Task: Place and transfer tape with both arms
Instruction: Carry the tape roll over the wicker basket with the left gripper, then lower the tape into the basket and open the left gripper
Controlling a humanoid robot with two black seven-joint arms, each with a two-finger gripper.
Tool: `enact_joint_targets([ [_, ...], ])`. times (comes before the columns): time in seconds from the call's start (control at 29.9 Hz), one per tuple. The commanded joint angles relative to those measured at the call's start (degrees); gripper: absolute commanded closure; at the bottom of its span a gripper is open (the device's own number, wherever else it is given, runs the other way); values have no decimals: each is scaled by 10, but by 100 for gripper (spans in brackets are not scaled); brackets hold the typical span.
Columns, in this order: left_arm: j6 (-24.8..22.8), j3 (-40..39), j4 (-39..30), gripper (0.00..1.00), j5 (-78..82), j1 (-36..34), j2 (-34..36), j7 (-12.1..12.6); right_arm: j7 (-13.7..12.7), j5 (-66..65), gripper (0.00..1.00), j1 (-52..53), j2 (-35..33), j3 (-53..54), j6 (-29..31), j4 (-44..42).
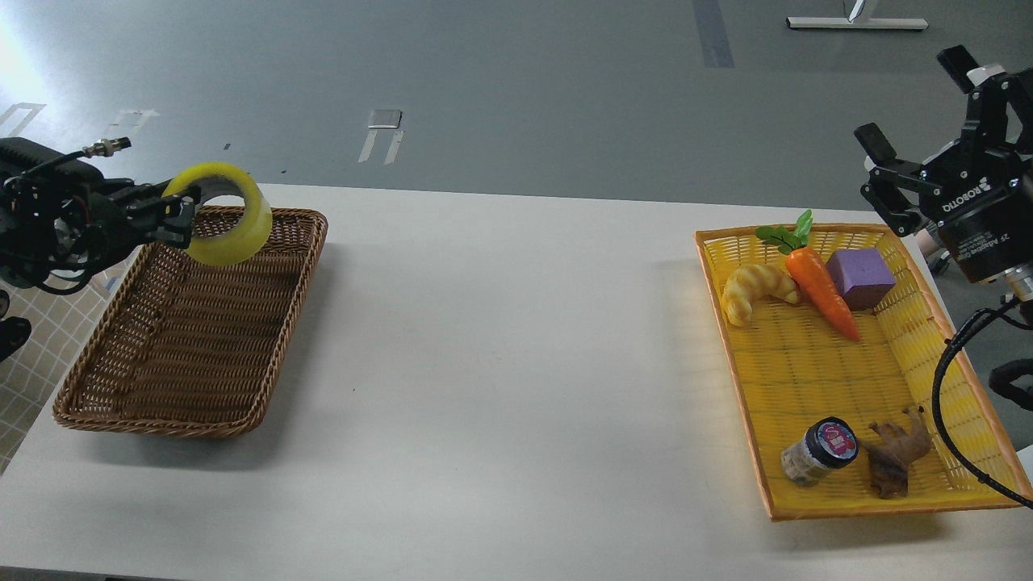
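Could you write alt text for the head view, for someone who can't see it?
The left gripper holds the yellow tape above a brown wicker basket. The right gripper hangs open over a yellow basket of toys, both baskets on a white table.

Glossy plastic tape [230, 214]; brown wicker basket [186, 339].

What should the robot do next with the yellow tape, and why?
Probably lower the tape into the brown basket. The left tool grips it above the brown basket, while the right tool waits open over the yellow basket, far away.
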Motion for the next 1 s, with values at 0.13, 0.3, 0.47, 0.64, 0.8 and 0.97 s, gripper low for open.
enact_joint_targets([
  [0.13, 63, 3, 3, 100, -2, 84, 17, -18, 0, -1, 0, -5, 1, -2, 0, -1],
  [0.3, 66, 3, 21, 100, -3, 89, 10, -35, 0, -1, 0, -5, 1, -3, 0, -1],
  [0.47, 69, 2, 53, 100, -8, 93, 4, -57, 0, -1, 0, -16, 1, -3, 0, 0],
  [0.64, 76, 3, 91, 100, -14, 95, -25, -65, 0, -1, 0, -22, 1, -1, 0, 1],
  [0.8, 77, 3, 114, 98, -15, 95, -47, -92, -1, -1, 0, -23, 1, -1, 0, 2],
  [0.97, 84, 2, 121, 91, -16, 94, -55, -94, -1, -1, 0, -25, 1, -1, 0, 4],
])
